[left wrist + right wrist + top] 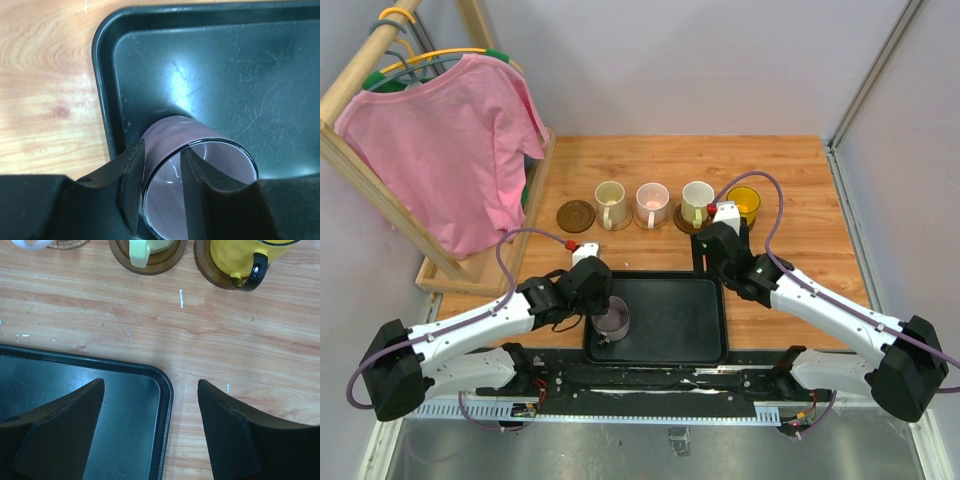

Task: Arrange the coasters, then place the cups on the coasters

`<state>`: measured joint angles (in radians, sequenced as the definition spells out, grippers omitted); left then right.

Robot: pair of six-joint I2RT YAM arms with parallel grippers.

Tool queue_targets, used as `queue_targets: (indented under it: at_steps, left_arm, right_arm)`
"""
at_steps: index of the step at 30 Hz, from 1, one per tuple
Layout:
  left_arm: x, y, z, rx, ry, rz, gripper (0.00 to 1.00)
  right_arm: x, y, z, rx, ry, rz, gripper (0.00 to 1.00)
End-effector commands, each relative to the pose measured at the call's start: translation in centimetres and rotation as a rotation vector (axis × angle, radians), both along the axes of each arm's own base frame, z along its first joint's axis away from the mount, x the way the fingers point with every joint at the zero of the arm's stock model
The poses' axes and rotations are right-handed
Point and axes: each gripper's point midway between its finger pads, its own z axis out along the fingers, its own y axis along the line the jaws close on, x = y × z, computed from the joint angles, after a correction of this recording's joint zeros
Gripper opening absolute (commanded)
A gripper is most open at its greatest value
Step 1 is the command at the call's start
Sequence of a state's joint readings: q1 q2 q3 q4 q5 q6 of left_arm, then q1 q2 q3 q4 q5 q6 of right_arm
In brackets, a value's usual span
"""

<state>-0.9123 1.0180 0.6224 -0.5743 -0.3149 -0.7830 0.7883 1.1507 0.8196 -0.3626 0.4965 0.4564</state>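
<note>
Fig.: my L gripper [160,162] is loosely astride the wall of the greyish-purple handled mug [210,170], one finger inside and one outside. The mug stands in the near-left part of the black rectangular tray [215,65]. My R gripper [150,390] hangs open over the tray's corner.

Step, I judge: pickup of the last cup.

Next: grip the mug's wall, lift straight up, carry to the bare dark-brown round coaster [576,214] at the row's left end on the wooden tabletop [225,340], and lower it centred.

No readable text, labels, brands or numbers in any view. The purple cup [172,135], black tray [250,75], pink shirt [450,150] and other cups [651,204] are all plain.
</note>
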Motion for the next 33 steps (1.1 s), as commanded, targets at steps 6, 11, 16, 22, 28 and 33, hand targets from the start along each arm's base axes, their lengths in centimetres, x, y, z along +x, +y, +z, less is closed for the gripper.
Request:
queue_targets:
  at_steps: [6, 11, 16, 22, 28, 33]
  left_arm:
    - [6.0, -2.2, 1.9, 0.082, -0.234, -0.006, 0.41]
    - [7.7, -2.5, 4.3, 0.114, -0.302, 0.003, 0.54]
    - [6.8, -2.7, 6.3, 0.058, -0.313, -0.037, 0.74]
    - [3.6, -1.8, 5.8, 0.003, -0.206, -0.078, 0.83]
    - [0.2, -0.4, 4.1, -0.065, -0.099, -0.074, 0.83]
    - [-1.7, -0.3, 3.3, -0.126, -0.043, -0.084, 0.79]
  right_arm:
    - [0.2, -0.6, -0.3, 0.01, -0.004, -0.025, 0.77]
    - [0.1, -0.7, -0.2, 0.01, -0.006, -0.02, 0.77]
    - [0.0, -0.9, -0.1, 0.014, -0.013, -0.024, 0.77]
    - [0.0, -0.6, -0.3, 0.022, -0.001, -0.018, 0.77]
    - [-0.1, -0.3, -0.4, 0.034, 0.009, -0.01, 0.77]
    - [-0.2, -0.1, -0.4, 0.045, 0.014, -0.007, 0.77]
